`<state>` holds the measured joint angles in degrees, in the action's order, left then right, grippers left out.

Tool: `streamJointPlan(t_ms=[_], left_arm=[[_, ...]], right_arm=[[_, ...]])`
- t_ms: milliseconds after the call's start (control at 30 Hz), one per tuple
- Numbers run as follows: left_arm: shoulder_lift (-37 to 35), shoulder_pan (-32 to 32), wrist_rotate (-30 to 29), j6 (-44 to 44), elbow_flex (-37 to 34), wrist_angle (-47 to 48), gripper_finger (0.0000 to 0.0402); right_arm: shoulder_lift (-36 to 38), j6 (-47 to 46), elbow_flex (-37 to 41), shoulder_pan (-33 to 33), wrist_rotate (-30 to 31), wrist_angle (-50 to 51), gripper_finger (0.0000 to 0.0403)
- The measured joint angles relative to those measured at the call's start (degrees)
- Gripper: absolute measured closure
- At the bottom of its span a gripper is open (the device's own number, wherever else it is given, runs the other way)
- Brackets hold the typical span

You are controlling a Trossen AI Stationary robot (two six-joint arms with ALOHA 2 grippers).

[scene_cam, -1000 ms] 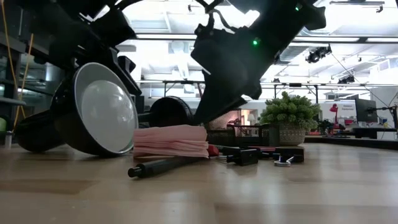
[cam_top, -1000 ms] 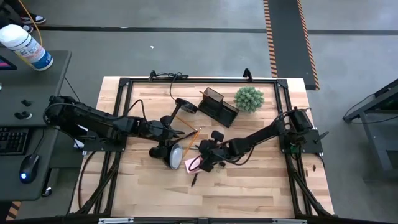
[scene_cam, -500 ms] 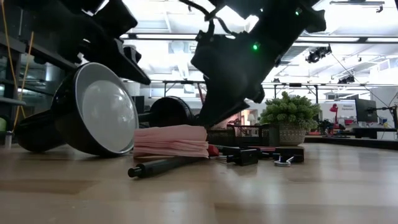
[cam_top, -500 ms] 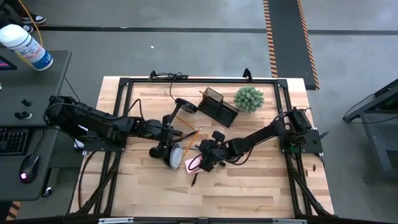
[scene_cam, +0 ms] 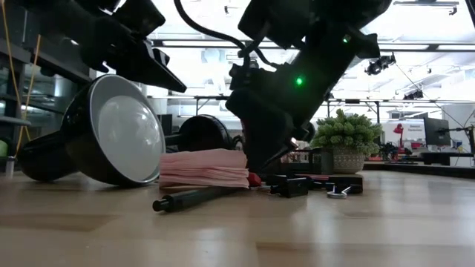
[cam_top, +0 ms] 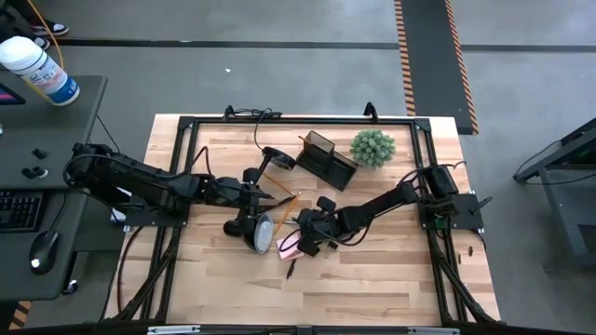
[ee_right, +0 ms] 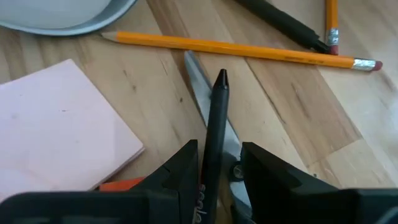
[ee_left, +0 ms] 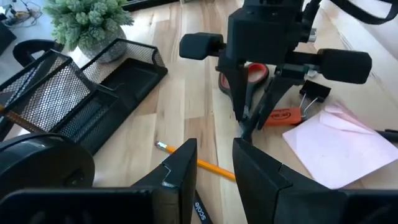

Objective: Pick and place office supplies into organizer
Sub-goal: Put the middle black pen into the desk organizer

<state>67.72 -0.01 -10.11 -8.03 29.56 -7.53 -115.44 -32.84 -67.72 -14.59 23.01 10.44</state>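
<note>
The right gripper's [ee_right: 219, 148] fingers [ee_right: 261, 171] are still apart, on either side of a black pen [ee_right: 217, 106] that juts out past their tips, its cone-shaped point over the silver blade of the orange-handled scissors [ee_right: 202, 99], which lie flat on the table [cam_top: 372, 279]. Just beside the blade is the pink sticky-note pad [ee_right: 59, 130]. An orange pencil [ee_right: 236, 48] lies across the scissors' tip, and a second pencil [ee_right: 333, 25] lies beyond it with its eraser end near a dark rod. The rim of the black desk lamp's shade [ee_right: 62, 12] is close to the pad.

In the high view this gripper is low over the middle of the table, above the pad and scissors. A second black pen [cam_top: 291, 268] lies apart, nearer the table's front edge. A black binder clip [ee_left: 314, 92] sits beside the pad.

The left gripper's [ee_left: 211, 155] fingers [ee_left: 180, 168] are spread a little, with nothing between them. They hang above the pencil and face the right gripper, with the lamp just beside the left arm.

The black mesh organizer [cam_top: 326, 156] stands at the back of the table, well apart from both grippers, with the green plant [cam_top: 372, 147] next to it. Whether anything lies inside it cannot be told
</note>
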Motion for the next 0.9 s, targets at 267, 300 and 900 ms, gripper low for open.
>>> streamJointPlan(t_ms=[267,300,900], left_arm=[[0.0,0.0,0.0,-0.5,0.0,0.0,0.0309],[0.0,0.0,0.0,-0.5,0.0,0.0,0.0309],[0.0,0.0,-0.1,-0.6,0.0,0.1,0.0309]], right_arm=[[0.0,1.5,0.0,0.0,0.5,0.0,0.0384],[0.0,1.8,0.0,0.0,0.7,0.0,0.0387],[5.4,7.4,-6.3,-1.0,9.6,13.8,0.0389]])
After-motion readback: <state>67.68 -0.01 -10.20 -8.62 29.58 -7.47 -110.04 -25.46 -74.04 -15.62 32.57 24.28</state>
